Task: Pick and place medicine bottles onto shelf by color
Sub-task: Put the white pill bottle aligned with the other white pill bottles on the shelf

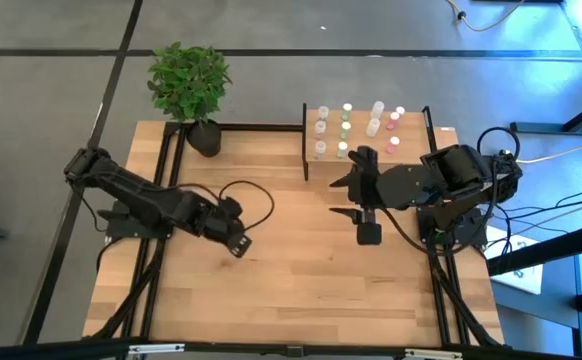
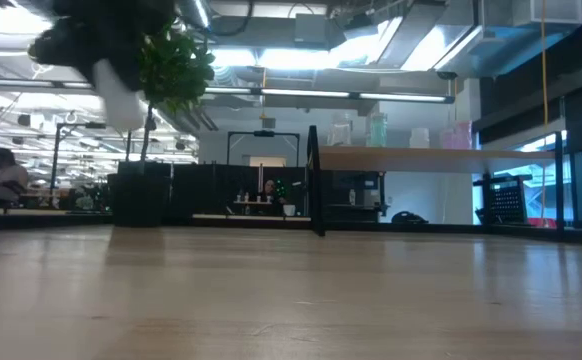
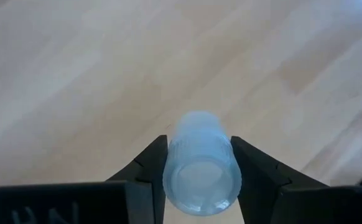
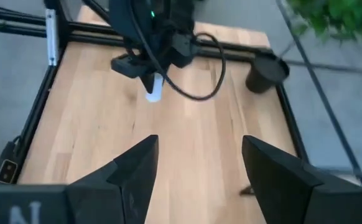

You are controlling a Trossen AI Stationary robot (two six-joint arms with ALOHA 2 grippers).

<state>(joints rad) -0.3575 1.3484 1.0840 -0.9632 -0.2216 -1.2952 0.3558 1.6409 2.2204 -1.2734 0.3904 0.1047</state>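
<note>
My left gripper (image 1: 239,243) is over the left half of the table, shut on a small translucent medicine bottle (image 3: 201,165) with a bluish tint. The right wrist view shows that bottle (image 4: 154,87) hanging below the left gripper's fingers, above the wood. My right gripper (image 1: 345,197) hangs open and empty high over the table's middle, in front of the shelf (image 1: 441,135). Several medicine bottles (image 1: 344,125) with white, green and pink bodies stand upright on the shelf top, in rows by colour. In the low view the shelf (image 2: 401,158) shows at the far right. My left gripper pinches the bottle's round side wall (image 3: 171,155) between its two fingers, one on each side. The fingers slant steeply down from above. The bottle is lifted clear of the table, one end (image 3: 198,121) sticking out past the fingertips toward the wood.
A potted plant (image 1: 191,85) stands at the far left corner. A black cable (image 1: 251,195) loops over the wood beside the left arm. Black frame rails (image 1: 156,250) run along the table's sides. Bare wood (image 1: 301,290) lies between the arms toward the near edge.
</note>
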